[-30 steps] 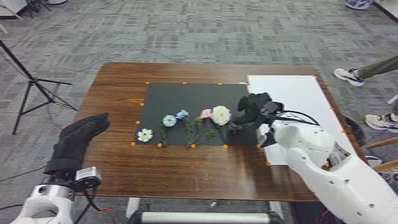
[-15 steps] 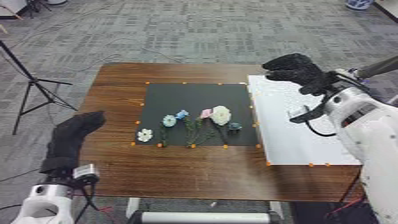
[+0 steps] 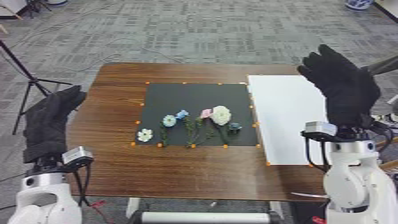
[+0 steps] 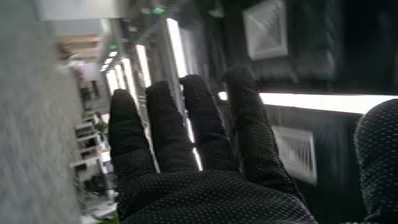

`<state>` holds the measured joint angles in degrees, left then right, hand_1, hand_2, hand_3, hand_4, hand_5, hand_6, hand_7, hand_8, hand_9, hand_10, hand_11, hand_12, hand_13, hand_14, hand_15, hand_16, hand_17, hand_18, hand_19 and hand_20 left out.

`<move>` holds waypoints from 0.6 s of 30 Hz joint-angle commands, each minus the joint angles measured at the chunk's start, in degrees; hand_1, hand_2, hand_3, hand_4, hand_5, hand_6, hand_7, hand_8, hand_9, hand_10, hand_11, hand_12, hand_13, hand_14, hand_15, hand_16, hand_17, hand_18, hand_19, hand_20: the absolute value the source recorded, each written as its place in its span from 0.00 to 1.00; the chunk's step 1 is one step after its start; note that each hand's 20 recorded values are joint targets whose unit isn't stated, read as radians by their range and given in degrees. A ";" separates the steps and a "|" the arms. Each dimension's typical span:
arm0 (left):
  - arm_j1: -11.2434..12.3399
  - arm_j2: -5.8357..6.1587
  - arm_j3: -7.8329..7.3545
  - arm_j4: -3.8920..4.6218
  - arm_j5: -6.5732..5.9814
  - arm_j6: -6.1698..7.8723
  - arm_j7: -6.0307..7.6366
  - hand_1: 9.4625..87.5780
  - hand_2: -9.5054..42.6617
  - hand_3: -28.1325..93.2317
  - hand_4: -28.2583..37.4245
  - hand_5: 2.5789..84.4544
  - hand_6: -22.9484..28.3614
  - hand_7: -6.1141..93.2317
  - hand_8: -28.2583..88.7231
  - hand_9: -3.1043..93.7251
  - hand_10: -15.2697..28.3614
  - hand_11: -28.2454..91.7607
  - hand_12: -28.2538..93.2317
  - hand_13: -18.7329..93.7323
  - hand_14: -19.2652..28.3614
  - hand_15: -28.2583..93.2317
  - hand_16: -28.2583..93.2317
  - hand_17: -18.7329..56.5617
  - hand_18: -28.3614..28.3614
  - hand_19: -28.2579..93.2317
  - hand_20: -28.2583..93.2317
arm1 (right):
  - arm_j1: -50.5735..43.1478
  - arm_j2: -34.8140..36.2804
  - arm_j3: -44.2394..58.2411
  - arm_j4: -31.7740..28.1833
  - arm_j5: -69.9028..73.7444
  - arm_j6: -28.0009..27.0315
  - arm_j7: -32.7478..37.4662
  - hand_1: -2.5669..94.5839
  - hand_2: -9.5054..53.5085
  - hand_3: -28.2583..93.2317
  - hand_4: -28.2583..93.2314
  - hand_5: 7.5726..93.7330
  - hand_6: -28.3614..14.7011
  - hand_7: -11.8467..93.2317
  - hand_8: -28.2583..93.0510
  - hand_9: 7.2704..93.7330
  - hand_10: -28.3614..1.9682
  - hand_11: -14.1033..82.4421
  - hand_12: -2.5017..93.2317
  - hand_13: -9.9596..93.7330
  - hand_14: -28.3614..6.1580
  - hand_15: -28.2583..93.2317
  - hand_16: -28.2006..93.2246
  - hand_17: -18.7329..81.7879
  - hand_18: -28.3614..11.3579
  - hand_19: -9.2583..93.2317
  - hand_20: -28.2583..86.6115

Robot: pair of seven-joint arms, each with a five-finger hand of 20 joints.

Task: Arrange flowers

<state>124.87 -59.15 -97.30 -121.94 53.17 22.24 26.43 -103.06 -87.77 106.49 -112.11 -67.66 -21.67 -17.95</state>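
The flowers lie on the dark mat (image 3: 200, 92), to the left of the right hand (image 3: 345, 87) and on its near side. That hand is raised at the right of the table (image 3: 169, 172), over the white board's right edge, so any return to the blooms calls for a move left, nearer and down. Its fingers are straight and slightly spread, thumb apart, and it grips nothing. The left hand (image 3: 55, 107), at the table's left side, looks released too, its fingers extended and empty as far as the small view allows.

From left to right sit a small white flower (image 3: 144, 135) by the mat's near left corner, a pale blue flower (image 3: 169, 120), a small blue flower (image 3: 182, 114), a pink flower (image 3: 206, 113), a large white flower (image 3: 220, 115) and a dusky blue flower (image 3: 234, 127). The green stems (image 3: 192, 135) run mostly from the heads toward the near edge, so a pinch would best close across them from left and right. The left hand seems the nearer one to the small white flower, the right hand to the dusky blue one. The arranging looks finished or close to it. No writing is legible on mat or flowers.
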 commanded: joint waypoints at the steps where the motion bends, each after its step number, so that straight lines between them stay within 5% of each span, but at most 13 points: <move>1: -0.37 -1.45 0.89 0.12 0.85 -4.07 -0.15 0.24 0.64 0.79 0.00 0.65 0.47 0.26 0.17 0.62 0.67 0.41 0.33 0.57 0.74 0.37 0.21 0.41 0.68 0.28 0.39 | -6.23 -2.85 -1.83 -0.56 -0.61 6.20 -4.08 0.09 0.24 0.83 0.10 0.54 0.60 0.22 0.17 0.49 0.40 0.21 0.16 0.46 0.36 0.32 0.39 0.38 0.26 0.26 0.48; 14: 0.03 -1.25 -0.59 0.06 1.66 -5.62 -0.78 0.27 0.43 0.81 0.05 0.67 0.49 0.28 0.18 0.61 0.67 0.42 0.34 0.57 0.78 0.43 0.23 0.41 0.73 0.37 0.45 | -6.06 -3.48 1.44 -0.64 -4.04 1.80 -2.79 0.10 0.24 0.84 0.09 0.55 0.60 0.23 0.17 0.51 0.41 0.22 0.16 0.48 0.33 0.34 0.39 0.39 0.27 0.26 0.51; 18: -0.27 -1.29 -0.72 0.24 1.87 -6.22 -1.10 0.26 0.35 0.81 0.09 0.69 0.51 0.31 0.18 0.65 0.69 0.47 0.36 0.61 0.79 0.56 0.24 0.37 0.76 0.52 0.54 | -3.85 -2.73 4.11 -0.75 -8.26 -5.15 1.40 0.13 0.24 0.82 0.10 0.60 0.59 0.24 0.17 0.62 0.37 0.25 0.21 0.63 0.34 0.47 0.45 0.41 0.20 0.56 0.64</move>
<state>124.66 -60.06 -97.75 -121.72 54.26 17.60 25.80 -109.35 -90.74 108.05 -112.67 -71.61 -18.93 -21.18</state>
